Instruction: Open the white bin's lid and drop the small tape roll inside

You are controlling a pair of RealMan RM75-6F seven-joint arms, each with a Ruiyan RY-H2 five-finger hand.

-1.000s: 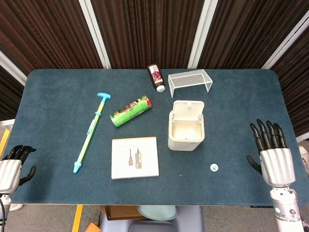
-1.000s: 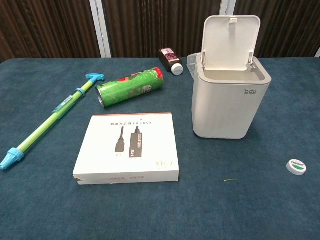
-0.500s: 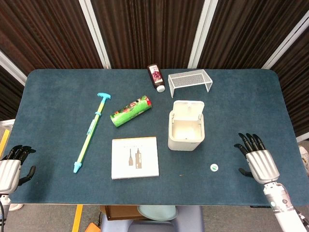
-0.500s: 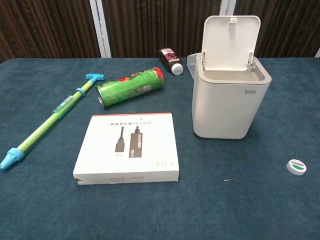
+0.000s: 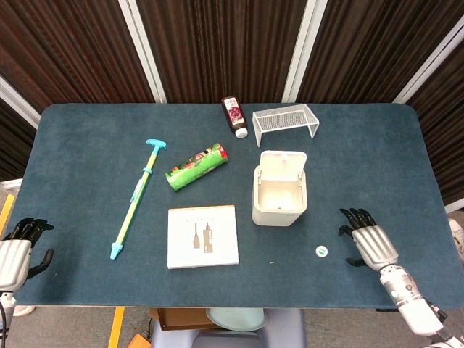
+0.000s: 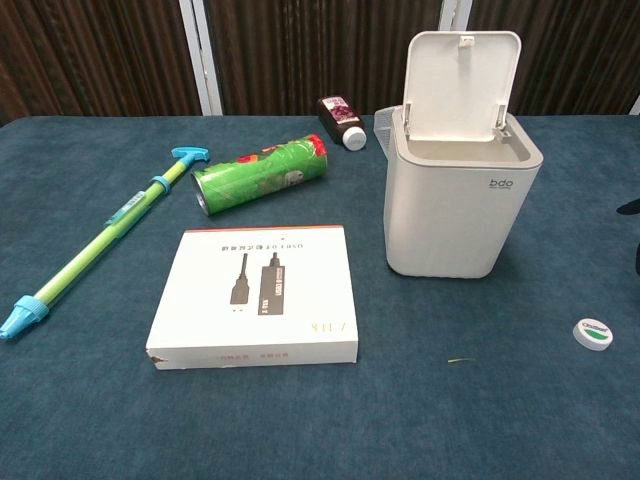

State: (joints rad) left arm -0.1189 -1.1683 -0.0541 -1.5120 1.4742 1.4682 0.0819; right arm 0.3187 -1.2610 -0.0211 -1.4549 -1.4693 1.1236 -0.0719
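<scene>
The table (image 5: 87, 138) is being covered by a dark blue, felt-like cloth with rounded corners. Near its middle the white bin (image 5: 279, 190) is being shown as a smooth plastic box with rounded edges, its hinged lid (image 6: 461, 82) being held upright at the back so the hollow inside is being exposed. Beside it a flat white cardboard box (image 5: 203, 236) with a printed cable drawing is being seen, then a long, thin green and blue plastic pump (image 5: 135, 199), a glossy green cylinder (image 5: 196, 167) lying on its side, a white wire rack (image 5: 285, 119) and a small dark bottle (image 5: 234, 116) with a white cap. The small tape roll (image 5: 321, 251), a flat white disc, is being left on the cloth just in front of the bin and to its right. The right hand (image 5: 368, 240) is being held near the roll without touching it, empty, fingers apart; compared with a second ago it is being brought lower and closer to the roll. The left hand (image 5: 16, 250) is being kept at the table's near left corner as before, empty, with fingers loosely spread.
</scene>
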